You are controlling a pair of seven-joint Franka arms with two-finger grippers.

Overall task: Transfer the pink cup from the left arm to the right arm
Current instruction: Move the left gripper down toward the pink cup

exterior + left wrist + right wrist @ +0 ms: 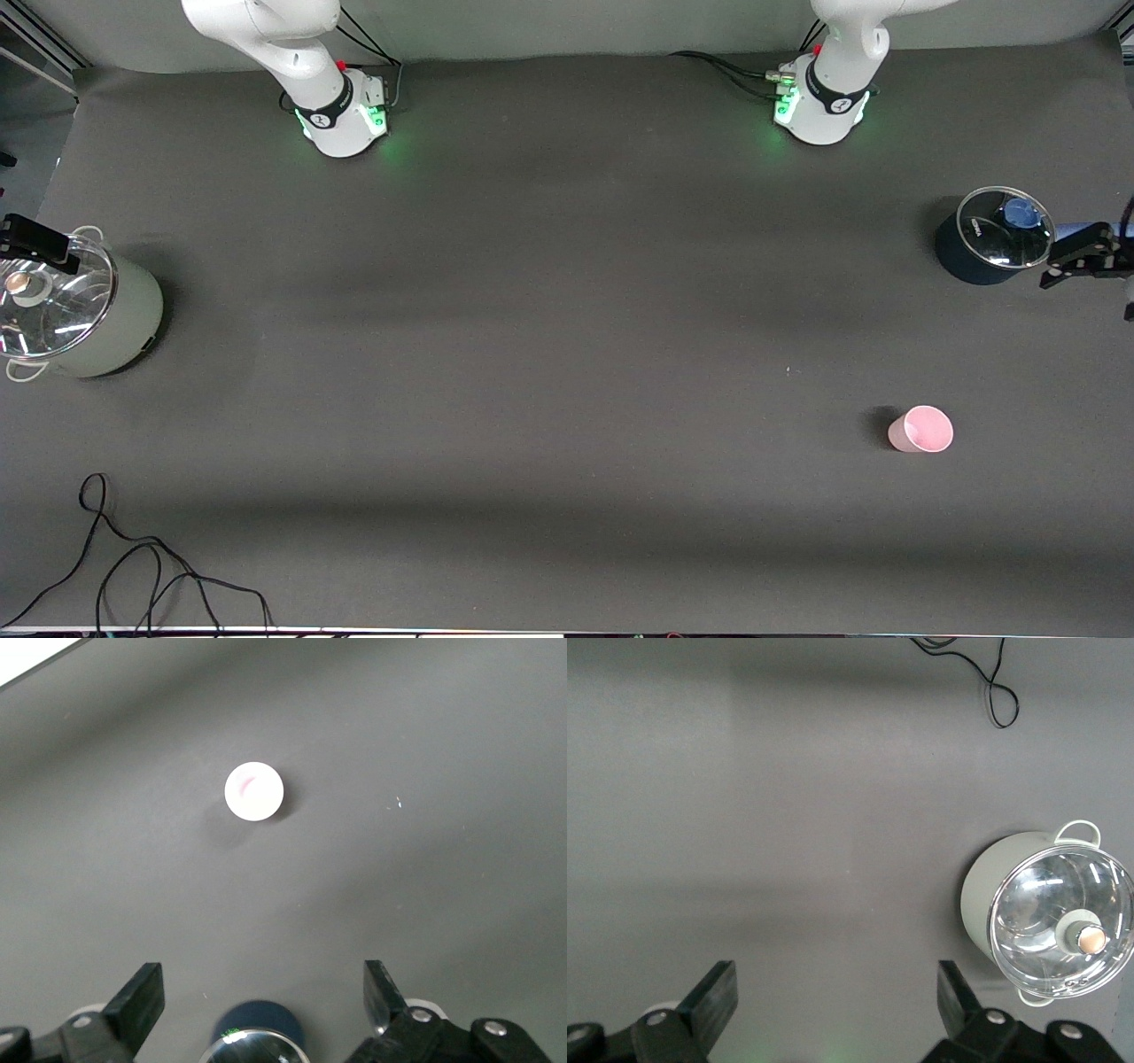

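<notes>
The pink cup (921, 430) stands upright on the dark table mat toward the left arm's end, nearer to the front camera than the dark blue pot. It shows from above in the left wrist view (254, 790). My left gripper (1083, 255) hangs high at the table's end beside the blue pot, open and empty (261, 997), well apart from the cup. My right gripper (35, 241) hangs over the pale pot at the right arm's end, open and empty (835, 997).
A dark blue pot with a glass lid (992, 237) stands at the left arm's end, also in the left wrist view (257, 1035). A pale green pot with a glass lid (75, 310) stands at the right arm's end (1050, 912). A black cable (133, 567) lies near the front edge.
</notes>
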